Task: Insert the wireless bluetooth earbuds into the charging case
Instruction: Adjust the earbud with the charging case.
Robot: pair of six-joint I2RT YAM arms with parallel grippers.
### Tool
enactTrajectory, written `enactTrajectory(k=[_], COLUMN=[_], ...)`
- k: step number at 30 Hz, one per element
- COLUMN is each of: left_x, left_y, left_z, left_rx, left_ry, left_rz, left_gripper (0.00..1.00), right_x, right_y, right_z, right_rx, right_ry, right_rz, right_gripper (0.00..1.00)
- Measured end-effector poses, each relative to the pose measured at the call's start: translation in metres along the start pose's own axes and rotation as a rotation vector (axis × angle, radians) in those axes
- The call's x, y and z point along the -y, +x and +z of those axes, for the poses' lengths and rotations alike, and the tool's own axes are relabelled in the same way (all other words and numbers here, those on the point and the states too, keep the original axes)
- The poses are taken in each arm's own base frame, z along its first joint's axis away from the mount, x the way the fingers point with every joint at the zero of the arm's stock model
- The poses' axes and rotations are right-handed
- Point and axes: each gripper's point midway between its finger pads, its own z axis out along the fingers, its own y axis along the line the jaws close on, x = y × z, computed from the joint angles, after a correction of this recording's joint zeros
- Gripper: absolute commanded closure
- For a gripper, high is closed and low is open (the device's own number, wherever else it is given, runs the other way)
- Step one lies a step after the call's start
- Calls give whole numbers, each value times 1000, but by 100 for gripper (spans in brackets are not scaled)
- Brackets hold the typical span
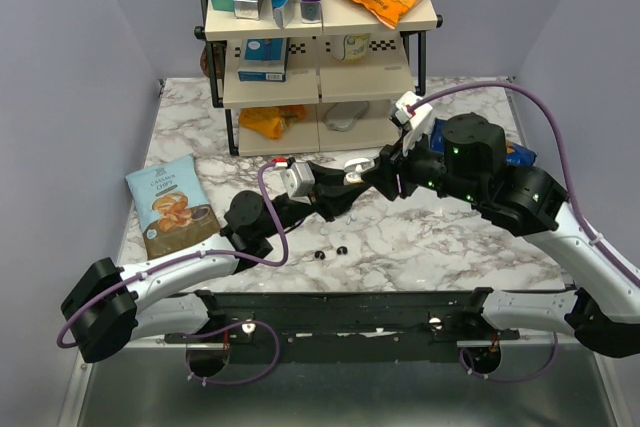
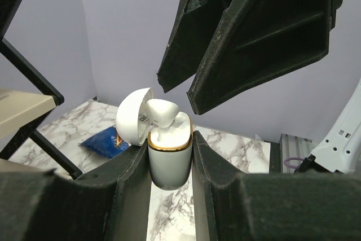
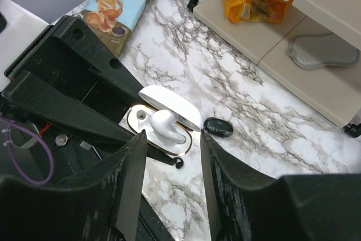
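Observation:
The charging case [image 2: 169, 165] I see is white with a gold rim, not black. My left gripper [image 2: 168, 149] is shut on its body and holds it upright above the table, lid [image 2: 132, 118] swung open. A white earbud [image 2: 161, 111] rests tilted in one slot, only partly seated; it also shows in the right wrist view [image 3: 167, 123]. The other slot [image 3: 140, 116] is empty. My right gripper [image 3: 172, 139] is open and empty just above the case. In the top view both grippers meet at the case [image 1: 355, 166].
A small black oval object [image 3: 218, 127] lies on the marble under the case. Two tiny black bits [image 1: 320, 254] [image 1: 343, 250] lie near the front edge. A chips bag [image 1: 170, 203] lies left, a blue packet [image 2: 104, 139] right. A snack shelf [image 1: 320, 97] stands behind.

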Motion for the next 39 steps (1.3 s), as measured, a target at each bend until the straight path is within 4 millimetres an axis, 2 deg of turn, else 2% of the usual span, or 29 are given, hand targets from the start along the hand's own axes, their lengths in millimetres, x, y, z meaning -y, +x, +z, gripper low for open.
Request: enactTrajectory(k=[11,39], left_x=[0,-1], left_y=[-1,-3], left_z=[0,0], left_rx=[2,5], left_ry=[3,3], left_rz=[1,4], left_gripper=[100,100], right_x=[0,0], right_y=[2,-4], right_z=[9,14], right_rx=[-13,12], right_ry=[2,1], right_rz=[0,0], right_gripper=[49,64])
